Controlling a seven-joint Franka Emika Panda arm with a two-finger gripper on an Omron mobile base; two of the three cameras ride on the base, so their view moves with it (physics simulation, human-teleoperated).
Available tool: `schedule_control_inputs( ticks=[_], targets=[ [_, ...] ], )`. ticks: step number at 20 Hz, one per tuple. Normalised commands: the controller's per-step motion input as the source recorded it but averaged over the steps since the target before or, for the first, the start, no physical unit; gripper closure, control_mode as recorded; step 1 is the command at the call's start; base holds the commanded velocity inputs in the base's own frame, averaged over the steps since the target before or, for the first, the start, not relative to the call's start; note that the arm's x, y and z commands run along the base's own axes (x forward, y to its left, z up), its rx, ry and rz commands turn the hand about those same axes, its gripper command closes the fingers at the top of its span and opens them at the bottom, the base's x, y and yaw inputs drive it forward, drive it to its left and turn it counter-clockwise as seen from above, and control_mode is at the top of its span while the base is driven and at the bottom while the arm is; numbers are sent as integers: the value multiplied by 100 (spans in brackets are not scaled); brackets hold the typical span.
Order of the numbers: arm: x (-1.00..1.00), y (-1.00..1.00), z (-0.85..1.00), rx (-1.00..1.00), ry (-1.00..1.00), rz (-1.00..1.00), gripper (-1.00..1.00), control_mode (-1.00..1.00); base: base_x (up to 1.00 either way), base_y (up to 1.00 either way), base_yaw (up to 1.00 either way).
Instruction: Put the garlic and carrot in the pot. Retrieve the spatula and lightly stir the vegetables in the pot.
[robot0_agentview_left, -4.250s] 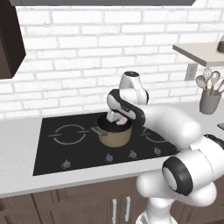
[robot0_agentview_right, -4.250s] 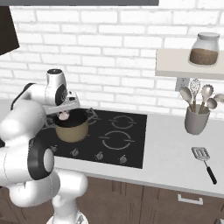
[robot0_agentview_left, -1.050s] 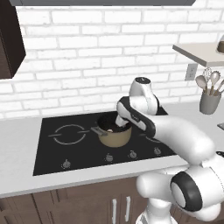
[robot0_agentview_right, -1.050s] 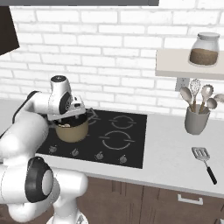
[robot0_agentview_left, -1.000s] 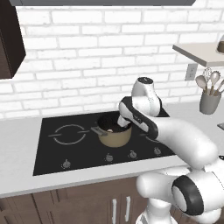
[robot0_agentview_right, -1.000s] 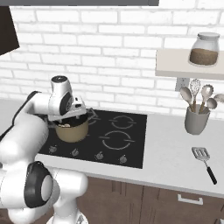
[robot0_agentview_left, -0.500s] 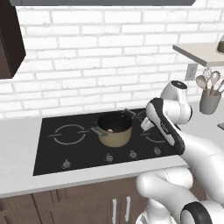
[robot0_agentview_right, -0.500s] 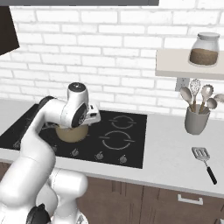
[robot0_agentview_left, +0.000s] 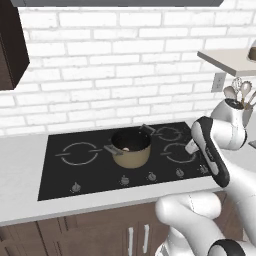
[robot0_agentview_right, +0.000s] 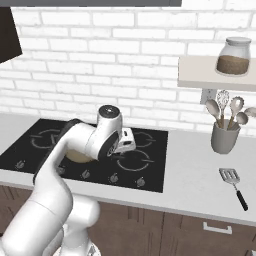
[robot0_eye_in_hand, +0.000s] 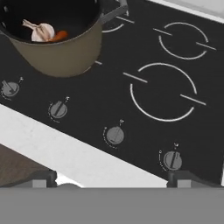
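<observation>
garlic (robot0_eye_in_hand: 42, 30), carrot (robot0_eye_in_hand: 59, 36): inside pot (robot0_eye_in_hand: 65, 52), upper left | spatula (robot0_agentview_right: 233, 186): lower right tabletop, awaiting pickup | fingers (robot0_eye_in_hand: 111, 177): spread wide, empty

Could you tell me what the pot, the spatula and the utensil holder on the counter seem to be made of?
The pot: probably metal with a matte tan-gold coat, dark inside, and dark grey handles.
The spatula: a grey slotted head that looks like metal; its thin handle is darker, perhaps plastic or coated.
The utensil holder: plain matte grey, possibly ceramic or metal; the look leaves it open.
</observation>
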Motion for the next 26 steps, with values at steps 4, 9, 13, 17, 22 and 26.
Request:
schedule_control_inputs(
  ticks=[4,9,13,17,22,26],
  targets=[
    [-5,-99,-1,0,12,-11,-100,-100,0,0,0],
    [0,-100,-9,1,0,-6,-100,-100,0,0,0],
    [0,-100,-2,7,0,0,-100,-100,0,0,0],
    [-26,-100,-3,11,-16,0,-100,-100,0,0,0],
    [-81,-71,-16,9,-42,0,-100,-100,0,0,0],
    [-100,-35,-8,0,-76,-1,-100,-100,0,0,0]
  ],
)
